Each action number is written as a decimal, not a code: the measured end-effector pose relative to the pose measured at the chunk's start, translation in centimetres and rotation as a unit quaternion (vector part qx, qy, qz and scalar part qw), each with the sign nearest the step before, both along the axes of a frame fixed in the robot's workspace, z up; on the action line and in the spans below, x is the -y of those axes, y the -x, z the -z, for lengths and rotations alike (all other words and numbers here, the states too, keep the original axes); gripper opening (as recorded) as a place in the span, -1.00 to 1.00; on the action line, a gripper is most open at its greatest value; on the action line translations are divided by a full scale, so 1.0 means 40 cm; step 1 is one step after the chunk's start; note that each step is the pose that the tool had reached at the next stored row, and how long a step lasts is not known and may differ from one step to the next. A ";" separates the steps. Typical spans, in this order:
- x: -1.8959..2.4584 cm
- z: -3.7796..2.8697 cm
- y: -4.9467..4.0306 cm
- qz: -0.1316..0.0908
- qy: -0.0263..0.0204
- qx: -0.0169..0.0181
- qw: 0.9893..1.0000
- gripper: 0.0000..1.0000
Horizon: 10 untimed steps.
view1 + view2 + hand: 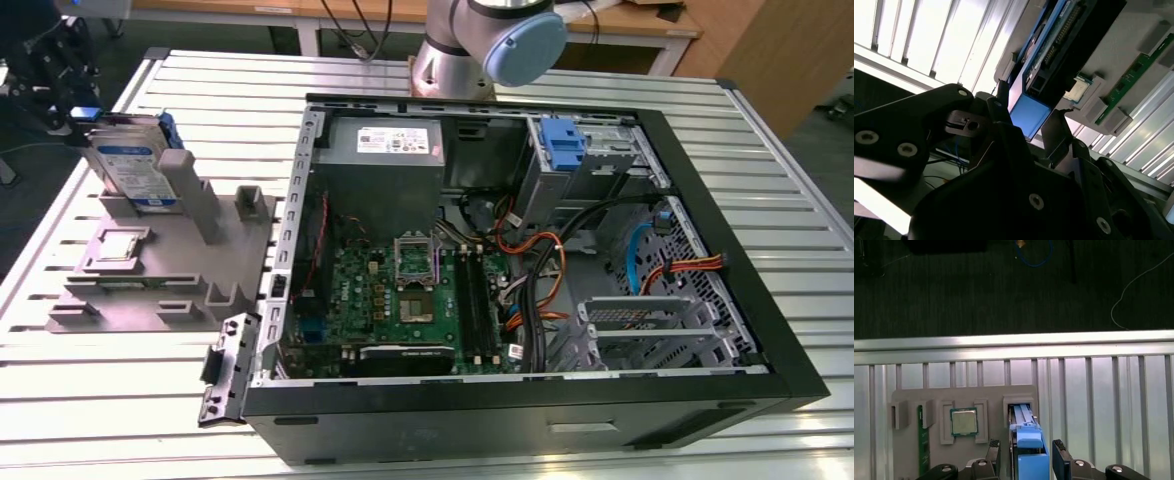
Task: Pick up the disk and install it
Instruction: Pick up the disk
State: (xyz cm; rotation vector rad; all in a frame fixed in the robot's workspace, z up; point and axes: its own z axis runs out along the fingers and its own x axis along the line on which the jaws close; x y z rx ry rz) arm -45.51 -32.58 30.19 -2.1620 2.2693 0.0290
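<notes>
Two fingers (994, 451) of my tool (1027, 449) stand spread, one on each side of the disk (134, 165), with a sliver of gap showing on both sides in the first wrist view. So I'm open and straddling it, with nothing clamped. The disk stands on edge in a slot of the grey holder (134, 290), on the worktop (667, 90) at the exterior view's left, well apart from the open computer case (534, 415). A processor chip (963, 421) and a memory stick (923, 440) sit in neighbouring pockets of that holder.

My read is that this is a stiff, dense metal slab, heavy for its size and unforgiving of knocks. Its blue rails (1029, 442) look like smooth plastic with some give. I'd squeeze across the flat faces at the upper end, firmly and squarely, not on the rails alone.

My arm (487, 40) comes in from the exterior view's upper left, and my wrist looks straight down over the slot.
</notes>
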 end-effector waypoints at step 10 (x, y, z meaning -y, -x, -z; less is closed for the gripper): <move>-0.002 0.014 0.001 0.000 -0.001 0.000 1.000 0.06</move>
